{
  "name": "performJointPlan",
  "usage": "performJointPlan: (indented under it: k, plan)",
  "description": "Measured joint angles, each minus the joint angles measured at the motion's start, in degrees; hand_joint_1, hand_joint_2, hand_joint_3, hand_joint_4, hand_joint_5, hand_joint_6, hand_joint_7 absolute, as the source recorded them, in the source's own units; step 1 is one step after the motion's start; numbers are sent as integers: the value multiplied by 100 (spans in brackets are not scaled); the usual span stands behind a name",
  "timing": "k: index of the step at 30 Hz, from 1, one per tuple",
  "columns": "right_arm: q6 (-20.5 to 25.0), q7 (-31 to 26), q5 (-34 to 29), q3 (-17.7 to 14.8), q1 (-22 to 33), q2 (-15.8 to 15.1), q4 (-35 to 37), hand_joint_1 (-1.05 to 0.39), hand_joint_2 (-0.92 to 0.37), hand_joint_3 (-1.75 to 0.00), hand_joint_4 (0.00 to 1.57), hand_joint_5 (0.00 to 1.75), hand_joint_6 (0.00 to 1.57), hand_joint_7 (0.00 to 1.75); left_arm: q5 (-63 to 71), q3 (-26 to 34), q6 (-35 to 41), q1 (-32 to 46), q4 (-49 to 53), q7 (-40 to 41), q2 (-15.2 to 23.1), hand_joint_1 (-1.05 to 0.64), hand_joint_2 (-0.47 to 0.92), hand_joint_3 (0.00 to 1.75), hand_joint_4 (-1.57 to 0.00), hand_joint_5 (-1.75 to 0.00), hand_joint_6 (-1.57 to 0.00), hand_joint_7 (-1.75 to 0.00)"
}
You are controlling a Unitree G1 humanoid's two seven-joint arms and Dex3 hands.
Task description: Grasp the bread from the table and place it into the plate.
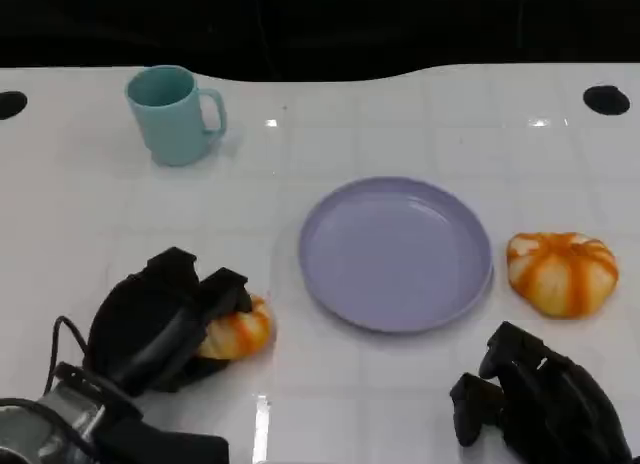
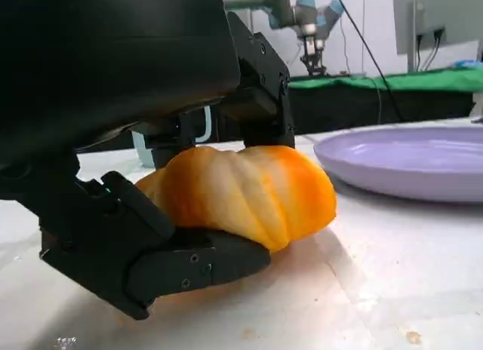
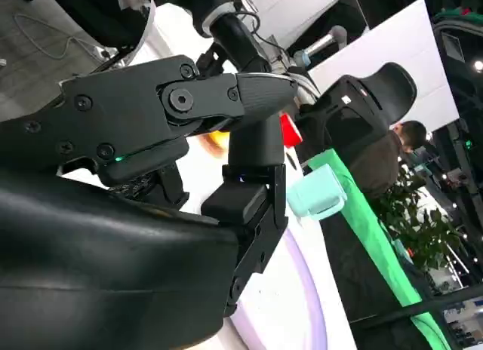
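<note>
1. Right now the ridged, orange-and-white glazed bread roll (image 1: 238, 330) lies on the white tiled table (image 1: 90, 224), wrapped by the black left hand (image 1: 165, 319); in the left wrist view its fingers (image 2: 189, 263) sit under and over the roll (image 2: 245, 191), so the hand grips it.
2. Likely trouble: the roll looks soft and rounded, so it could squeeze out of the grip as it lifts, or drop short against the rim of the round lavender plate (image 1: 395, 252), which is just beyond the hand's fingertips to its right.
3. The roll's long axis runs roughly level with the tabletop, its free end pointing toward the plate.
4. The right hand (image 1: 540, 399) rests low near the robot, curled, holding nothing.
5. A second similar orange bun (image 1: 562, 272) lies ahead of the right hand; a teal mug (image 1: 172, 114) stands well beyond the left hand.
</note>
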Motion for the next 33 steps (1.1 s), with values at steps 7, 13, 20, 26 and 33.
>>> performJointPlan:
  k: [7, 13, 20, 26, 33]
  plan:
    - [-2, -10, 5, -1, -5, 1, 3, -56, -92, -23, 76, 171, 69, 143, -455, 296, -97, 17, -678, -163, 36, -20, 53, 121, -83, -175, -67, -175]
    - [-28, 4, 7, -8, -28, 1, 54, -56, -92, -24, 77, 171, 68, 143, -699, 607, 244, 155, -1687, -748, 60, -21, 53, 103, -81, -175, -64, -175]
    - [-44, 9, 6, -4, -29, 0, 64, -55, -92, -23, 76, 171, 67, 143, -832, 772, 472, 119, -2144, -1186, -209, -18, 55, 100, -84, -175, -67, -175]
    - [-3, 8, 9, 2, -25, 0, 59, -54, -92, -24, 77, 170, 69, 143, -937, 762, 418, -392, -1996, -1451, -622, -21, 58, 100, -85, -175, -68, -175]
    - [4, 10, 10, 4, -20, -2, 51, -55, -92, -23, 77, 169, 68, 144, -1029, 688, 491, -926, -1470, -2052, -1187, -24, 60, 102, -88, -175, -71, -175]
